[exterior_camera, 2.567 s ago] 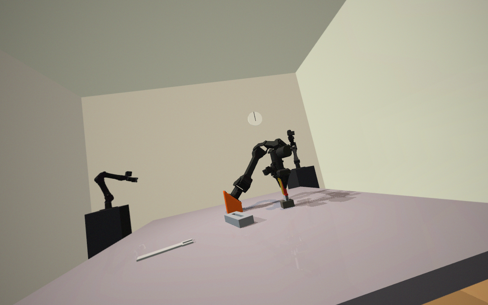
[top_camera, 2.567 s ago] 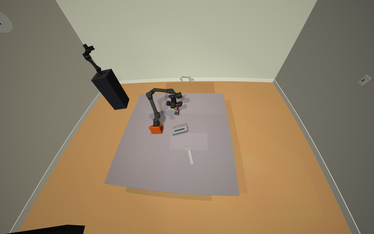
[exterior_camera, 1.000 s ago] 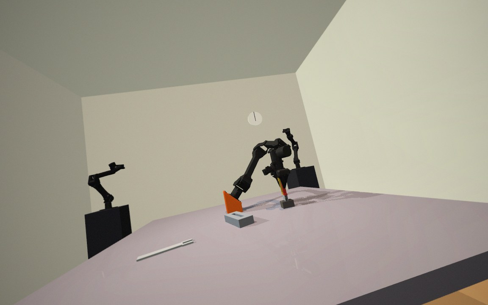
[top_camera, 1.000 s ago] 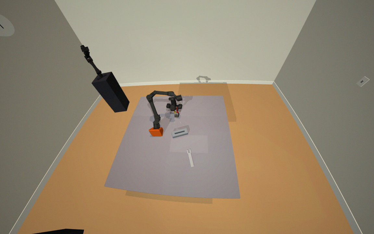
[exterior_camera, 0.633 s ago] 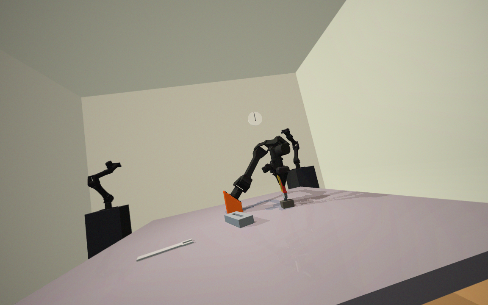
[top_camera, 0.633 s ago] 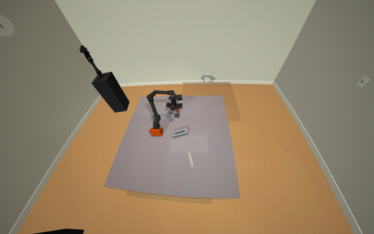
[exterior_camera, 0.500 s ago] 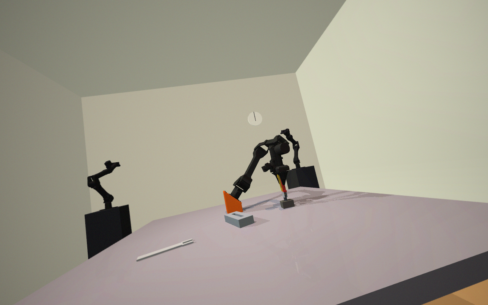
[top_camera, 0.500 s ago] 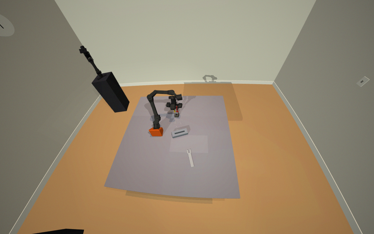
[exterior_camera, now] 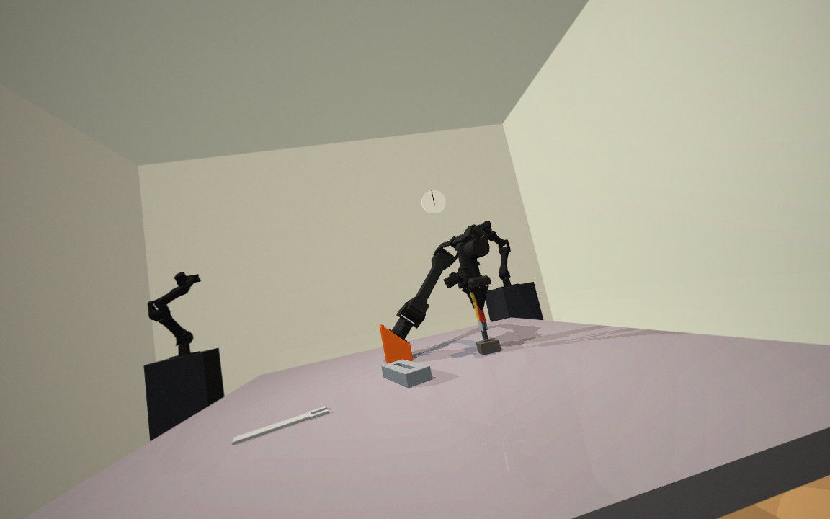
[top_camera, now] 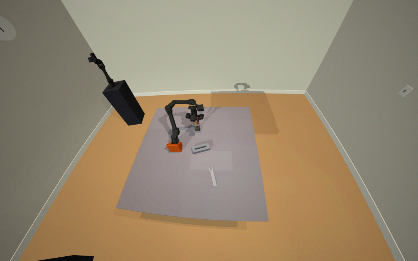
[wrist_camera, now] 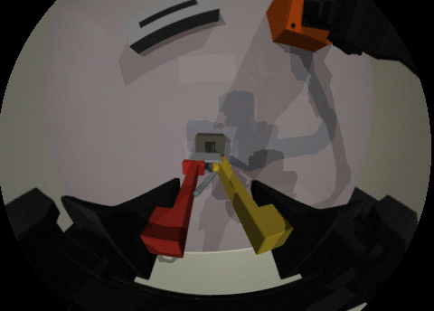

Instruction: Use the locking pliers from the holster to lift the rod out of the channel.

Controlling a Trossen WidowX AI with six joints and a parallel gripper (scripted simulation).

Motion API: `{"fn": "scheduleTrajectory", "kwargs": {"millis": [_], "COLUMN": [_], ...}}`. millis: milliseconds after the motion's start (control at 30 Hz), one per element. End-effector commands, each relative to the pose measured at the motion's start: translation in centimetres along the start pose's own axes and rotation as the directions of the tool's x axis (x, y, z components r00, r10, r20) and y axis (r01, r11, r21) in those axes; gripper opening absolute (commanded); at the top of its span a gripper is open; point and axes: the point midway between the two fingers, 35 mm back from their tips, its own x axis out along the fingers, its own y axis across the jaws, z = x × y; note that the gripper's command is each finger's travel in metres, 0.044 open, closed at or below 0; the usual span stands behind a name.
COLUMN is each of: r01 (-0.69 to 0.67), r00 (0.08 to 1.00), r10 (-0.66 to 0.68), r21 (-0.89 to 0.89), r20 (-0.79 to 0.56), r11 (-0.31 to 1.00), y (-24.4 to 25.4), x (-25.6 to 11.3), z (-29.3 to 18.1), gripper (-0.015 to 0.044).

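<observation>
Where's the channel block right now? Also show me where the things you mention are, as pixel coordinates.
In the top view, the channel block [top_camera: 204, 150] [exterior_camera: 408, 377] [wrist_camera: 176, 32] lies on the table right of the orange base [top_camera: 174, 147] [exterior_camera: 396, 347] [wrist_camera: 296, 39], between the holster [top_camera: 197, 128] [exterior_camera: 488, 347] [wrist_camera: 219, 141] and the forked bar [top_camera: 213, 177] [exterior_camera: 276, 427].
</observation>
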Motion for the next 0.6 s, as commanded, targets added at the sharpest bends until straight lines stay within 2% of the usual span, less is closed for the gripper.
{"fn": "scheduleTrajectory", "kwargs": {"millis": [0,567], "r01": [-0.008,-0.020], "r00": [1.000,1.000], "r10": [0.008,0.017], "r21": [0.026,0.170], "r20": [0.000,0.018], "r11": [1.000,0.985], "y": [0.6,3.1], "x": [-0.3,-0.3], "z": [0.4,3.0], "gripper": [0.0317,0.0317]}}
